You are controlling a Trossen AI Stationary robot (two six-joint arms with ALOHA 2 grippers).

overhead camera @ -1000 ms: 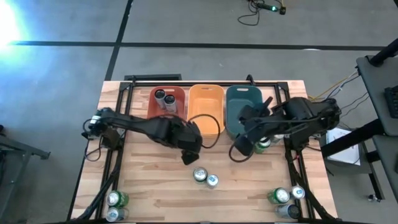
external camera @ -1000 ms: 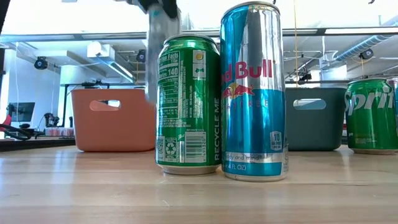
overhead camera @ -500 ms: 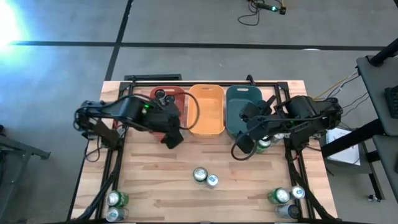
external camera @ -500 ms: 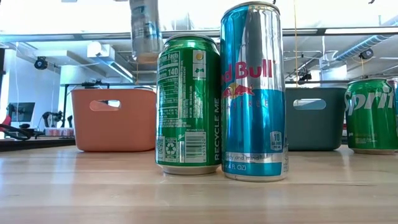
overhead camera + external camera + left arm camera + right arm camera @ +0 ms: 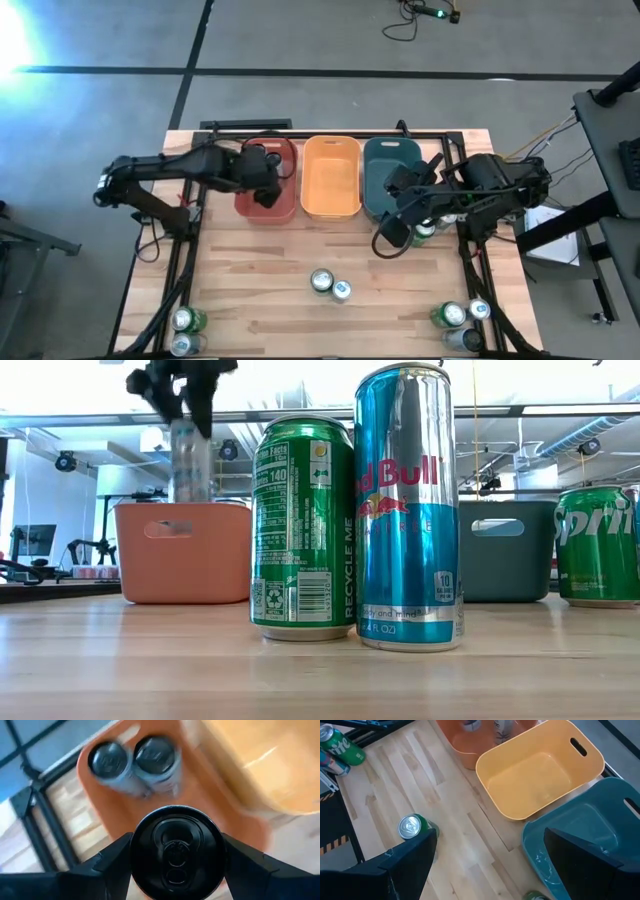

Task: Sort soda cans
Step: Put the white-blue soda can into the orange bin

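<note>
**Black can hanging over the red tub**

Left gripper (image 5: pixel 175 857) clamped on a black can (image 5: pixel 176 851), held upright above the red tub (image 5: pixel 262 205) at the far left of the tub row. Already two more dark-topped cans (image 5: pixel 135 762) standing side by side inside that tub, at its far end. In the low view, held can (image 5: pixel 186 460) dangling just above the tub's rim.

Right gripper (image 5: pixel 490 865) parked over the near edge of the teal tub (image 5: pixel 385 165), fingers spread wide, nothing between them. Yellow tub (image 5: pixel 330 178) in the middle, bare inside.

Mid-table: green can (image 5: pixel 303 525) and taller pale blue can (image 5: pixel 408 510) standing upright, touching. Green can (image 5: pixel 423 233) just near of the teal tub, partly hidden by the right arm. More cans clustered at the near left corner (image 5: pixel 186 322) and the near right corner (image 5: pixel 458 316), green and pale blue mixed.
</note>
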